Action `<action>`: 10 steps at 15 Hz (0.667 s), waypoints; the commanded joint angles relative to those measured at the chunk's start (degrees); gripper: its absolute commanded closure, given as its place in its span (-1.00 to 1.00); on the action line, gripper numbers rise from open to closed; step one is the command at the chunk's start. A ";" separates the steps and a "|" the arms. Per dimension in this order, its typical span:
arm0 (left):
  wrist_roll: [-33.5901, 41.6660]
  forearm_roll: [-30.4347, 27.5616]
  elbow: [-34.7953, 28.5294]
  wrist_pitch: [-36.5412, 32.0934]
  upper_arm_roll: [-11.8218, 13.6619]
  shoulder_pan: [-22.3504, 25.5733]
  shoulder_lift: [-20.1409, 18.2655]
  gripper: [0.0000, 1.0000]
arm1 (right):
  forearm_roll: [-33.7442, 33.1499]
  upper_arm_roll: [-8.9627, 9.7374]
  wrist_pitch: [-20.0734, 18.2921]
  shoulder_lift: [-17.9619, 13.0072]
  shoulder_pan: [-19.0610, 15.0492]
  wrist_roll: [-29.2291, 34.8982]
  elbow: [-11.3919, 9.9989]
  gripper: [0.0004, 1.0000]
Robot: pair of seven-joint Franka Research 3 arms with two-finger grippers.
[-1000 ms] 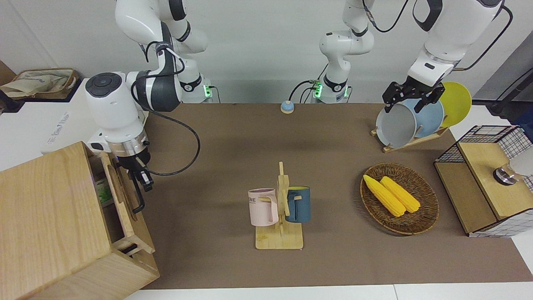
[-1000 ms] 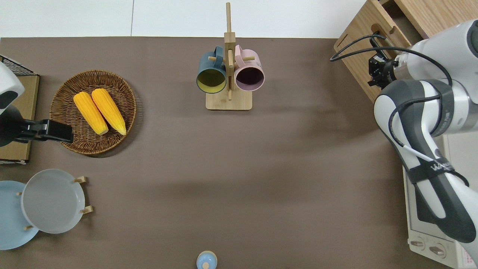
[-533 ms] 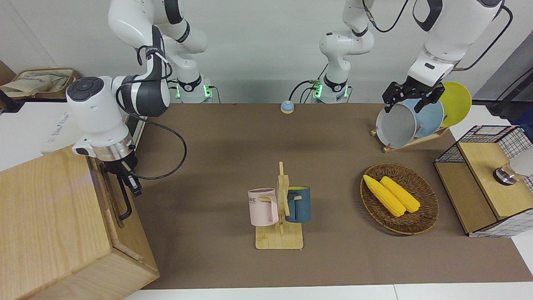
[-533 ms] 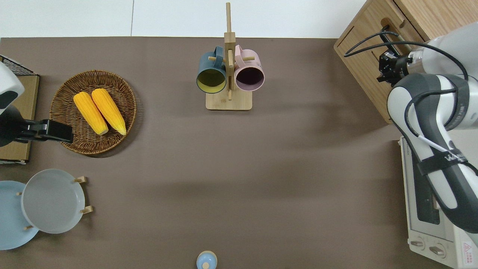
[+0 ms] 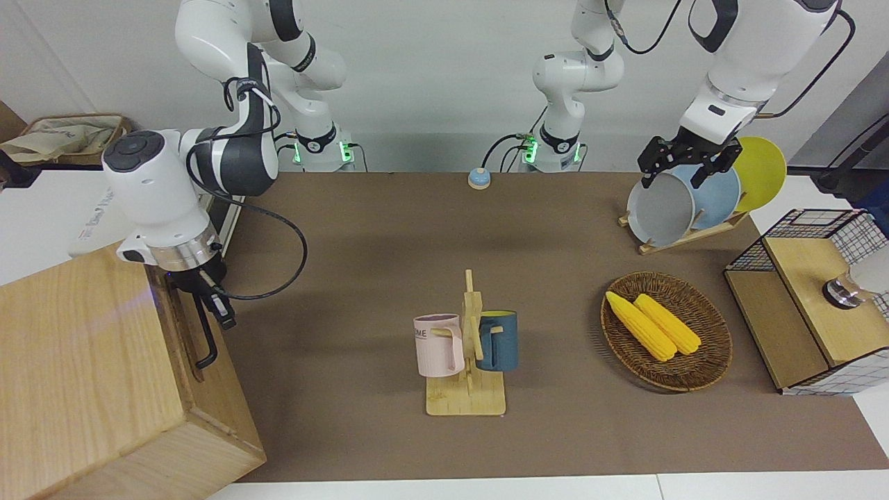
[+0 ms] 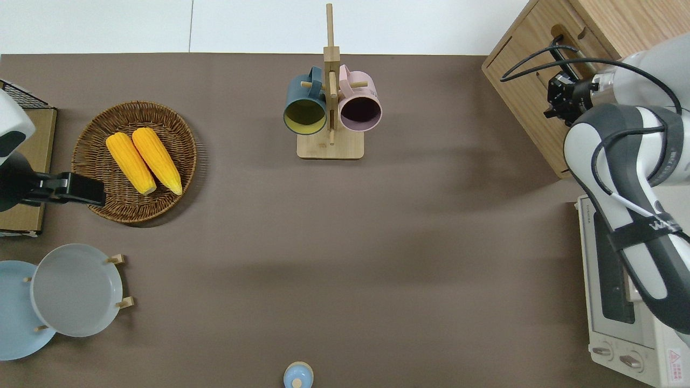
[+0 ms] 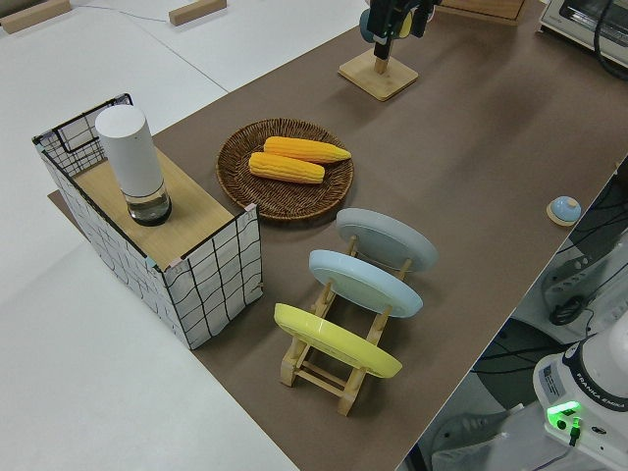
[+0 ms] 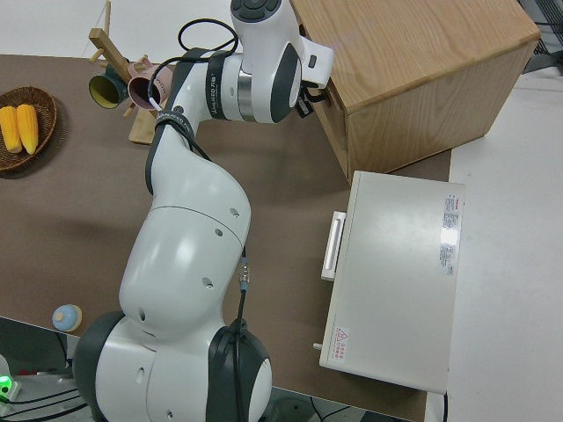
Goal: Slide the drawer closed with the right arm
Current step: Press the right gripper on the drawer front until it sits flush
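The drawer (image 5: 182, 326) is seen pushed in, its front flush with the face of the pale wooden cabinet (image 5: 83, 375) at the right arm's end of the table (image 5: 389, 250). The black loop handle (image 5: 205, 333) stands out from the drawer front. The right pincer (image 5: 217, 305) is held at the end of the handle nearer to the robots, close against the drawer front; whether its fingers are apart or closed cannot be told, nor whether they touch the handle. In the overhead view the right pincer (image 6: 560, 99) is seen over the cabinet's front edge, with black cables looping above it.

A white toaster oven (image 6: 625, 302) is placed beside the cabinet, nearer to the robots. A wooden mug stand (image 5: 467, 375) carrying a pink mug (image 5: 439, 344) and a blue mug (image 5: 497, 340) is set near the middle of the table.

The left arm is parked; whether the left pincer (image 5: 684, 161) is apart or closed cannot be told.
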 commanded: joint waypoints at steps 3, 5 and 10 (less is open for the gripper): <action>0.56 0.98 1.49 -1.13 -0.37 0.22 0.65 -0.99 | 0.51 0.79 1.47 2.30 -1.86 -3.09 2.46 1.00; 0.56 0.98 1.40 -1.13 -0.37 0.22 0.65 -0.99 | 0.51 0.79 0.94 2.04 -1.33 -3.09 2.46 1.00; 0.56 0.98 1.40 -1.13 -0.37 0.22 0.65 -0.99 | 1.30 1.23 -1.42 -0.77 1.48 -3.35 2.02 1.00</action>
